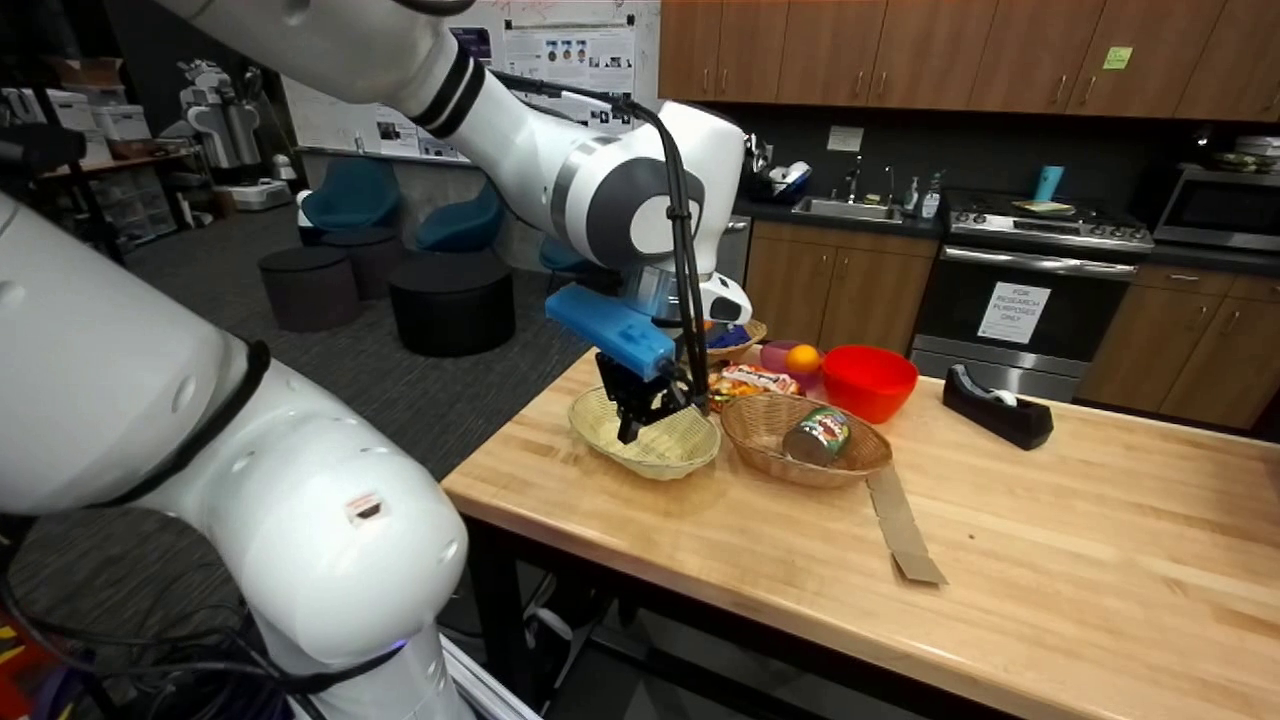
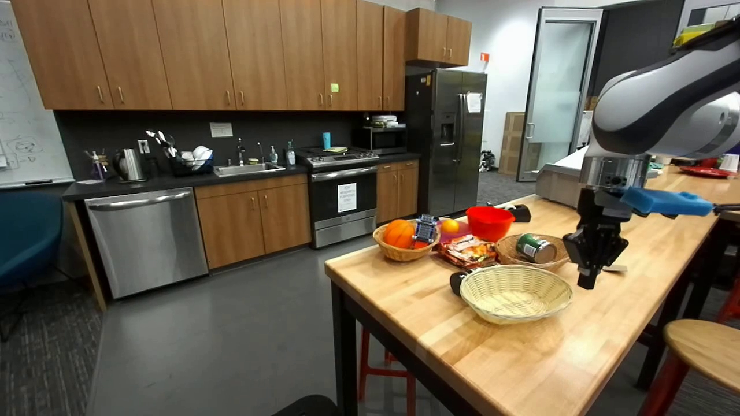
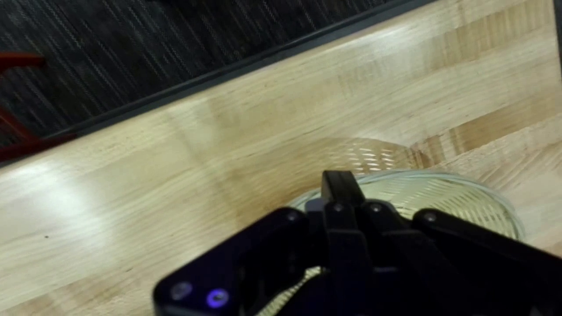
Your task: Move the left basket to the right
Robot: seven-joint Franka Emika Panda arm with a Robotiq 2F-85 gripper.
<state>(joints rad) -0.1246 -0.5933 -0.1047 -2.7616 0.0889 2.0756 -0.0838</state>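
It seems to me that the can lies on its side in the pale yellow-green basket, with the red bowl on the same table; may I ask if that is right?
One thing is off: the can lies on its side in the brown basket, not in the pale yellow-green basket next to it, as both exterior views show. The red bowl is indeed on the same table.
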